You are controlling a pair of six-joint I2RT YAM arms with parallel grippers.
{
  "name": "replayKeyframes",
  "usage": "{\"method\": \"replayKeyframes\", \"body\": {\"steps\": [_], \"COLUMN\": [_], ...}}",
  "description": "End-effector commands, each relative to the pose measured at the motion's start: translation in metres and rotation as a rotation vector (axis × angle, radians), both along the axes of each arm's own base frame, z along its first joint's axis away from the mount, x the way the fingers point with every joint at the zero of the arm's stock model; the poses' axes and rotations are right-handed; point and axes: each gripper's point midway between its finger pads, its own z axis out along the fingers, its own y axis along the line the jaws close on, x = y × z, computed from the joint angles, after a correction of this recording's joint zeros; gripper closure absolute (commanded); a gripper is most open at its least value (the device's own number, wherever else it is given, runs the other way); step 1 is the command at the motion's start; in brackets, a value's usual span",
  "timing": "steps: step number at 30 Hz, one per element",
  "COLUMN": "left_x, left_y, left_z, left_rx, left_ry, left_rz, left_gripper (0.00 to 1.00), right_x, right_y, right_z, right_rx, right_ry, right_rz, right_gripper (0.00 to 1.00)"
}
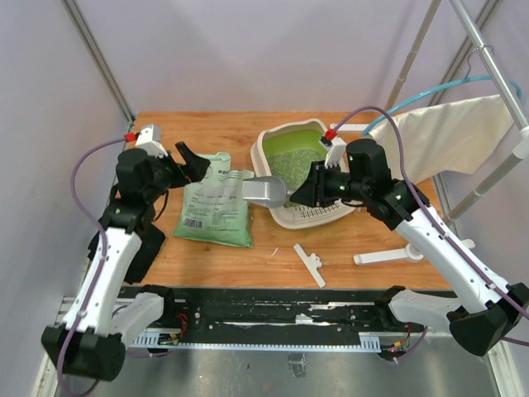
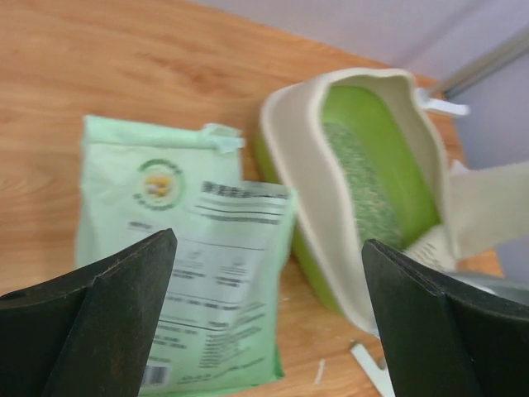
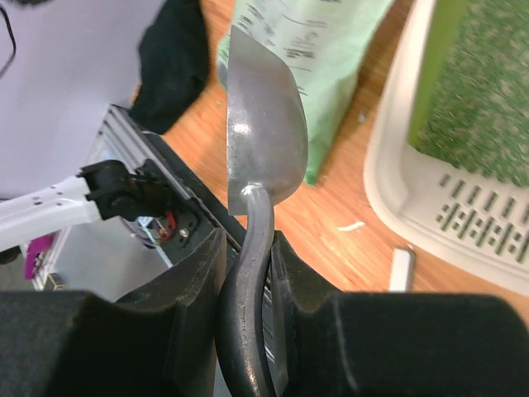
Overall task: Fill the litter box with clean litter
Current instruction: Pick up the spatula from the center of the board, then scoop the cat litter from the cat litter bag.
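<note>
While the clean litter [image 1: 302,163], pale green-grey loose granules, covers only part of its floor, the cream-white rounded plastic litter box with bright green inside [image 1: 307,217] is judged part-filled. The step in hand is another scoopful.

- **Right end effector [image 3: 248,248]:** pinching the silver handle of a silver metal scoop [image 1: 264,190]. The bowl is above the wooden counter [image 1: 207,124], with no granules visible in it.
- **Left end effector [image 1: 190,161]:** jaws spread wide, holding nothing, at the 11 o'clock corner of the flat-lying light green printed bag [image 1: 216,207].
- **Handling:** load fully, keep the bowl level in transit, clear the high rim before tipping, and tip over bare green floor.
- **Position, top view:**
  - The box rim is at 3 o'clock from the bowl, close, contact not discernible.
  - The litter is at 12 o'clock from the right end effector, near.
  - The bag is at 9 o'clock from the bowl.
</note>
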Motion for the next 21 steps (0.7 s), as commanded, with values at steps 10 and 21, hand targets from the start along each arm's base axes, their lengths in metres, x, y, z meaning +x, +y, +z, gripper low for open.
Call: {"method": "replayKeyframes", "body": {"steps": [10, 21], "left_x": [0.113, 0.145], "left_y": [0.042, -0.005], "left_z": [-0.066, -0.112], "left_rx": [0.270, 0.403], "left_ry": [0.156, 0.175], "left_rz": [-0.093, -0.711], "left_gripper": [0.00, 0.00], "right_x": [-0.010, -0.021], "right_y": [-0.017, -0.025], "right_z": [0.007, 0.015], "right_rx": [-0.114, -0.135], "right_ry": [-0.088, -0.122], "right_rz": [0.043, 0.076], "right_gripper": [0.99, 0.99]}}
